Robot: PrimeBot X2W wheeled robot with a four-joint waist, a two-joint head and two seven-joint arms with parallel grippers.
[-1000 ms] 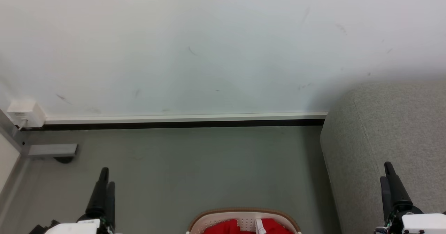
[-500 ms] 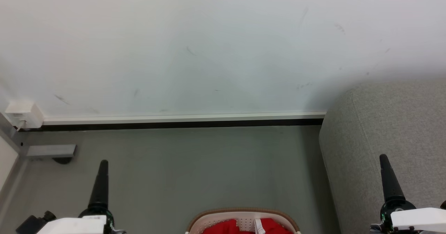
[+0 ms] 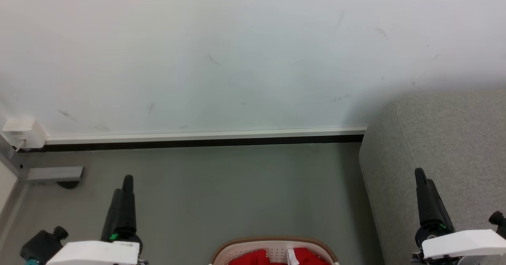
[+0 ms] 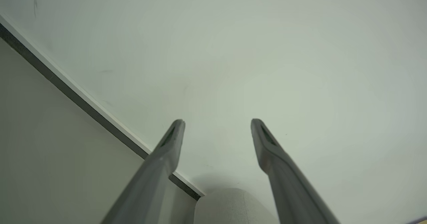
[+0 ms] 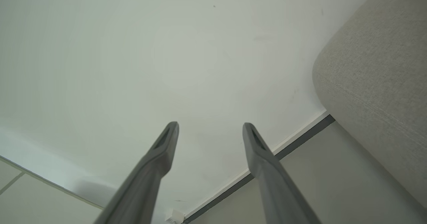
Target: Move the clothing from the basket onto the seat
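Found both pairs of long dark fingers [image 3: 120, 213] raised higher in the head view than a second before, the left gripper [image 3: 122, 184] at 7 o'clock and the right gripper [image 3: 423, 176] at 4 o'clock, each spread wide and holding nothing: judged mere readying, with no garment lifted yet. Saw the bright red soft clothing with white trim [image 3: 257, 258] heaped in the rounded cream-white perforated plastic basket [image 3: 272, 239] at 6 o'clock, well apart from both grippers, near the large light grey woven-fabric seat [image 3: 446, 138] at 3 o'clock. Could tell no long axis from the one strip visible, laid 9 to 3 o'clock and facing up.
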